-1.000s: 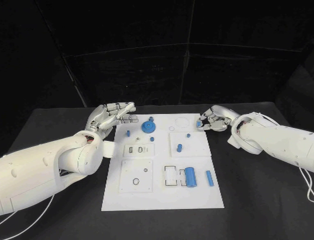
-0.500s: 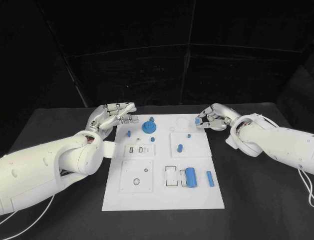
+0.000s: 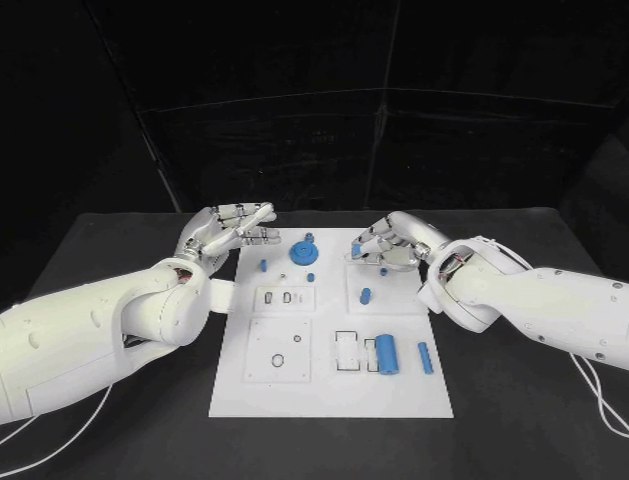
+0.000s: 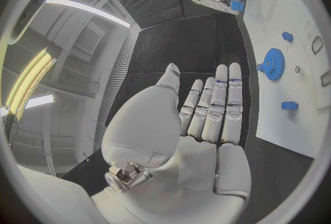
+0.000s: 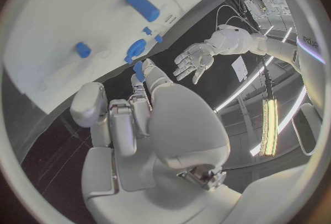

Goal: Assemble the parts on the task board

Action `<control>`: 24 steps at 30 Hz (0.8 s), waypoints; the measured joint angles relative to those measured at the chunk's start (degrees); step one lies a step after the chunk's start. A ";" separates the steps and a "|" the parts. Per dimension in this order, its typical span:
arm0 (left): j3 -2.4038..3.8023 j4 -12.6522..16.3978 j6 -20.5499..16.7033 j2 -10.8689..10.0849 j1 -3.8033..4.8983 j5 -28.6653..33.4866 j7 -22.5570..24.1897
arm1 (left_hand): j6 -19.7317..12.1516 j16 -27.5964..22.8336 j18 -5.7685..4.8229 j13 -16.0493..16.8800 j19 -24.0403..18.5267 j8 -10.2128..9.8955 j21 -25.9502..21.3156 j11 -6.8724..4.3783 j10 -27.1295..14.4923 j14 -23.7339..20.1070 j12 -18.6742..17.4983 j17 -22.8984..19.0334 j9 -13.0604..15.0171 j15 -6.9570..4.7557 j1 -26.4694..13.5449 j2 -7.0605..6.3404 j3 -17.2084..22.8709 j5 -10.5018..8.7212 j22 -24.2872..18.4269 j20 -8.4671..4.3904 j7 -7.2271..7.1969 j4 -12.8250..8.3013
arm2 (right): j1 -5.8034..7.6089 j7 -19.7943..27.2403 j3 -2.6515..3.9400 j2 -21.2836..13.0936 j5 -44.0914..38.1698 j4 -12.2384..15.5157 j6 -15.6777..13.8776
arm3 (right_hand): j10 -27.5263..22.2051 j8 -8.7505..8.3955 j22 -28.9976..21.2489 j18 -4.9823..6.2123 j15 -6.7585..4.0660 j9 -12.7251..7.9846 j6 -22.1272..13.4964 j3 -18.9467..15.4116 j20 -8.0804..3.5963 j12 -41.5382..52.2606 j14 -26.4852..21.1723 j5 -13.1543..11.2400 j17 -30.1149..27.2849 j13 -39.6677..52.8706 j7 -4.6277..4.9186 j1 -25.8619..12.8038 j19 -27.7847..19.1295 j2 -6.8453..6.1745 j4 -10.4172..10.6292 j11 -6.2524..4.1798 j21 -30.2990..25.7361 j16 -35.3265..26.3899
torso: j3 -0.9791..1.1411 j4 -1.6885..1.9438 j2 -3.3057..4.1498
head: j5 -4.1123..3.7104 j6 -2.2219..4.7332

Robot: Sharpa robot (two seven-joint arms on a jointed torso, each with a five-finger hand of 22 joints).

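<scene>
The white task board (image 3: 329, 395) lies in the middle of the black table. My right hand (image 3: 388, 240) hovers over the board's far right area and pinches a small blue part (image 4: 236, 6) at its fingertips (image 5: 138, 69). My left hand (image 3: 228, 230) floats beside the board's far left corner, fingers straight and apart, holding nothing (image 4: 210, 108). A blue gear (image 3: 303, 252) stands on the board's far part. A blue cylinder (image 3: 386, 353) and a blue bar (image 3: 424, 357) lie nearer me on the right.
Small blue pegs (image 3: 262, 266) (image 3: 362, 295) stand on the board near the gear and in the middle. Square inset plates with slots (image 3: 275, 350) sit on the board's left half. Black table surface (image 3: 98, 250) surrounds the board.
My right hand has moved left from beside the board to over its far right area, carrying the small blue part. The left hand has stayed put.
</scene>
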 measured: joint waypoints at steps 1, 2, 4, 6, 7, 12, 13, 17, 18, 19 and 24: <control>0.00 -0.05 0.00 0.00 0.03 0.00 0.00 | 0.00 0.00 0.00 0.00 0.00 0.00 0.00 0.00 0.00 0.00 0.00 0.00 0.00 0.00 0.00 0.00 0.00 0.00 0.00 0.00 0.00 0.00 | 0.00 -0.62 0.00 0.68 -0.35 0.23 -0.10 | 0.00 0.00 0.00 0.00 0.00 0.00 -0.01 0.01 0.00 0.00 0.00 0.00 0.00 0.00 -0.01 -0.13 0.00 0.13 -0.01 0.00 0.00 0.00 | -0.03 0.03 -0.03 | 0.20 -0.06; 0.00 -0.13 0.00 0.00 0.08 0.00 0.00 | 0.00 0.00 0.00 0.00 0.00 0.00 0.00 0.00 0.00 0.00 0.00 0.00 0.00 0.00 0.00 0.00 0.00 0.00 0.00 0.00 0.00 0.00 | 0.01 -1.41 0.00 1.73 -0.88 0.37 -0.18 | 0.00 0.00 0.00 0.00 0.00 0.00 -0.02 0.02 0.00 0.00 0.00 0.00 0.00 0.00 -0.02 -0.15 0.00 0.14 -0.02 0.00 0.00 0.00 | -0.05 0.06 -0.06 | 0.36 -0.13; 0.00 -0.27 0.01 -0.01 0.17 0.00 0.00 | 0.00 0.00 0.00 0.00 0.00 0.00 0.00 0.00 0.00 0.00 0.00 0.00 0.00 0.00 0.00 0.00 0.00 0.00 0.00 0.00 0.00 0.00 | 0.01 -2.45 0.00 3.39 -1.80 0.40 -0.22 | 0.00 0.00 0.00 0.00 0.00 0.00 -0.03 0.02 0.00 0.01 0.00 0.00 0.00 0.00 -0.03 -0.21 0.00 0.21 -0.02 0.00 0.00 0.00 | -0.10 0.13 -0.10 | 0.64 -0.25; 0.00 -0.43 0.02 0.00 0.29 0.00 0.00 | 0.00 0.00 0.00 0.00 0.00 0.00 0.00 0.00 0.00 0.00 0.00 0.00 0.00 0.00 0.00 0.00 0.00 0.00 0.00 0.00 0.00 0.00 | 0.02 -3.64 -0.01 5.41 -3.06 0.24 -0.21 | 0.09 0.00 -0.01 0.00 0.00 -0.01 -0.04 0.02 0.00 0.01 0.00 0.00 0.00 0.00 -0.04 -0.24 0.00 0.23 -0.02 -0.09 0.00 0.00 | -0.14 0.19 -0.13 | 0.92 -0.34; 0.00 -0.49 0.02 0.00 0.35 0.00 0.00 | 0.00 0.00 0.00 0.00 0.00 0.00 0.00 0.00 0.00 0.00 0.00 0.00 0.00 0.00 0.00 0.00 0.00 0.00 0.00 0.00 0.00 0.00 | 0.02 -4.12 -0.02 6.25 -3.68 0.11 -0.18 | 0.09 0.00 -0.01 0.00 0.00 -0.01 -0.05 0.02 0.00 0.01 0.00 0.00 0.00 0.00 -0.04 -0.28 0.00 0.27 -0.02 -0.09 0.00 0.00 | -0.14 0.20 -0.14 | 1.06 -0.35; 0.02 -0.93 0.04 0.04 0.50 0.00 0.00 | 0.00 0.00 0.00 0.00 0.00 0.00 0.00 0.00 0.00 0.00 0.00 -0.01 0.00 0.00 0.00 0.00 0.00 0.00 0.01 0.00 0.00 0.00 | 0.02 -6.36 -0.05 9.90 -7.36 -0.75 0.14 | 0.11 0.00 -0.01 0.00 0.01 -0.01 -0.15 0.02 0.00 0.03 0.00 -0.01 -0.01 0.01 -0.15 -0.29 0.00 0.26 -0.02 -0.11 0.00 0.00 | -0.20 0.27 -0.14 | 1.61 -0.50; 0.02 -1.03 0.04 0.05 0.51 0.00 -0.01 | 0.00 0.00 0.00 0.00 0.00 0.00 0.00 0.00 0.00 0.00 0.00 -0.01 0.00 0.00 0.00 0.00 0.00 0.00 0.01 0.00 0.00 0.00 | 0.01 -6.89 -0.06 10.62 -8.30 -1.02 0.26 | 0.11 0.00 -0.01 0.00 0.01 -0.01 -0.15 0.02 0.00 0.04 0.00 -0.01 -0.01 0.01 -0.15 -0.30 0.00 0.25 -0.02 -0.12 0.00 0.00 | -0.20 0.27 -0.14 | 1.69 -0.56; 0.02 -1.38 0.05 0.10 0.60 0.00 -0.01 | 0.00 0.00 0.00 0.00 0.00 0.00 0.00 0.00 0.00 0.00 0.00 -0.01 0.00 0.00 0.00 0.00 0.00 0.00 0.01 0.00 0.00 0.00 | -0.15 -8.54 -0.07 12.52 -11.35 -1.56 0.85 | 0.41 0.00 -0.09 0.00 0.01 0.00 -0.13 0.45 0.00 -0.22 0.00 0.58 -0.01 -0.86 -0.12 -1.50 0.00 -0.94 0.40 -0.41 0.00 0.00 | -0.20 0.27 -0.14 | 2.06 -0.82; 0.02 -1.46 0.05 0.10 0.60 0.00 -0.01 | 0.00 0.00 0.00 0.00 0.00 0.00 0.00 0.00 0.00 0.00 0.00 -0.01 0.00 0.00 0.00 0.00 0.00 0.00 0.01 0.00 0.00 0.00 | -0.23 -8.88 -0.07 12.86 -12.05 -1.62 1.02 | 0.60 0.01 -0.14 0.00 0.01 0.00 -0.12 0.49 0.00 -0.34 0.00 1.05 -0.01 -0.99 -0.11 -1.75 0.00 -1.19 0.44 -0.61 0.00 0.00 | -0.20 0.26 -0.14 | 2.14 -0.89; 0.02 -1.53 0.05 0.11 0.60 0.00 -0.01 | 0.00 0.00 0.00 0.00 0.00 0.00 0.00 0.00 0.00 0.00 0.00 -0.01 0.00 0.00 0.00 0.00 0.00 0.00 0.01 0.00 0.00 0.00 | -0.31 -9.20 -0.08 13.15 -12.71 -1.69 1.18 | 0.70 0.01 -0.16 0.00 0.00 0.00 -0.11 0.49 0.00 -0.35 0.00 1.29 -0.01 -1.05 -0.11 -1.93 0.00 -1.37 0.45 -0.71 0.00 0.00 | -0.19 0.22 -0.14 | 2.24 -0.95; 0.01 -1.77 0.06 0.28 0.73 0.00 -0.02 | 0.00 0.00 0.00 0.00 0.00 0.00 0.00 0.00 0.00 0.00 0.00 -0.01 0.00 0.00 0.00 0.00 0.00 0.00 0.01 0.00 0.00 0.00 | -0.74 -10.92 -0.11 14.26 -15.82 -2.17 2.09 | 1.13 0.05 -0.22 0.00 0.01 0.02 -0.07 0.73 0.00 -0.46 0.00 1.33 -0.01 -0.75 -0.08 -2.19 0.00 -1.63 0.68 -1.13 0.00 0.00 | -0.12 0.10 -0.11 | 2.47 -1.24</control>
